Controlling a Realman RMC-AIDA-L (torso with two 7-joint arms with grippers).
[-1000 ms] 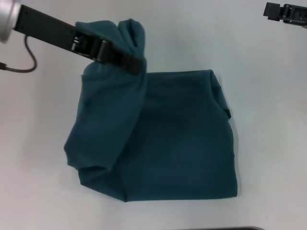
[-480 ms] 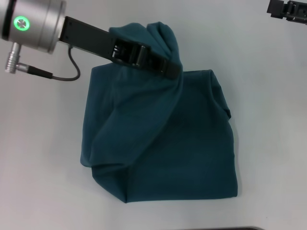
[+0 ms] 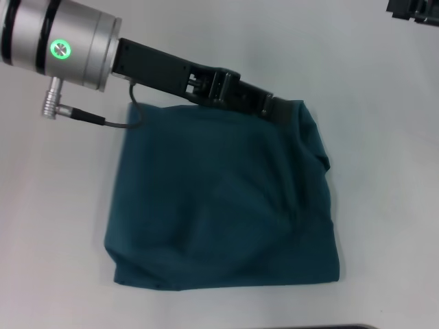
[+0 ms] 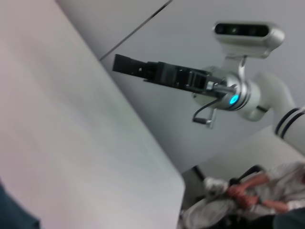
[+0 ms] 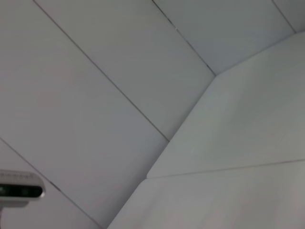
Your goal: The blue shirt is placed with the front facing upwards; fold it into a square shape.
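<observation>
The blue shirt (image 3: 219, 205) lies on the white table (image 3: 384, 171) as a roughly square, plain teal bundle, with a bunched fold at its far right corner. No lettering shows. My left gripper (image 3: 280, 110) reaches across the shirt's far edge, its tip raised over the far right corner and shut on the fabric there. In the left wrist view only a dark sliver of the shirt (image 4: 12, 214) shows. My right gripper (image 3: 413, 9) is parked at the far right, away from the shirt, and the left wrist view also shows the right gripper (image 4: 125, 65) hovering above the table.
A thin cable (image 3: 103, 120) loops from the left wrist beside the shirt's far left corner. The table edge (image 4: 162, 162) shows in the left wrist view, with a seated person (image 4: 248, 191) beyond it. The right wrist view shows only wall panels and part of a camera.
My left gripper carried the lifted left flap rightward across the shirt. The fabric that hung raised still hangs from my left gripper, and the bundle looks squarer. The right gripper has hardly moved.
</observation>
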